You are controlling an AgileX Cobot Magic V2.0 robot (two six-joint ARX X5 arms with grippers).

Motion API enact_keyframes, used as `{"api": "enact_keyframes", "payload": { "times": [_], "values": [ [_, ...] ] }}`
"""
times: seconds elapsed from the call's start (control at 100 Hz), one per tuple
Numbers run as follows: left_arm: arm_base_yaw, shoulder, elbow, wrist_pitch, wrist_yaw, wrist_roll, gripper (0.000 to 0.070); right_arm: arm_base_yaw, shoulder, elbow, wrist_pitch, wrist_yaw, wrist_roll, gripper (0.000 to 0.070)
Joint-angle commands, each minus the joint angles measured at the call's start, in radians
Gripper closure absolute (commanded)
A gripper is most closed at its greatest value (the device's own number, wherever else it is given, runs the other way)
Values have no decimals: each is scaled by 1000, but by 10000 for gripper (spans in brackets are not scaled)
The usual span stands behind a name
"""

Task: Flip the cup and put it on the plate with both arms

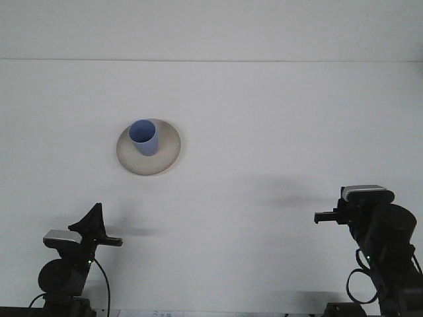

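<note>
Front view: a blue cylindrical plastic cup (143,137) stands upright, mouth up, on a round beige ceramic plate (168,150), left of centre on the white table (264,119) and toward the far side. The cup sits on the plate's left part, touching it, with bare plate showing to its right and near side. Nothing else lies on the table.

The left gripper (96,228) is at the near left edge, well apart from the plate, holding nothing. Its dark fingers look closed, forming one cone pointing up, so the pincer reads as together.

The right gripper (324,216) is at the near right edge, well apart from the cup, also empty. Only a short dark tip pointing left shows; cannot tell whether that pincer is apart or together.

Step judgement: the cup is already flipped and set on the plate, so the task looks done or in its last retreat step, with both arms near their rest poses.

Next move, if any: the arms settle at the near edge and stay away from the cup, which could tip if nudged.
</note>
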Motion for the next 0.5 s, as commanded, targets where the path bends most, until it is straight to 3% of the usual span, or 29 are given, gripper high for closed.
{"api": "enact_keyframes", "payload": {
  "times": [0.0,0.29,0.49],
  "values": [
    [0,-2,-19,15,4,3,688,2,-28,-18,31,5,3,700],
    [0,-2,-19,16,4,3,688,2,-253,-347,512,3,3,700],
    [0,-2,-19,16,4,3,688,2,-444,-554,627,4,3,700]
  ]
}}
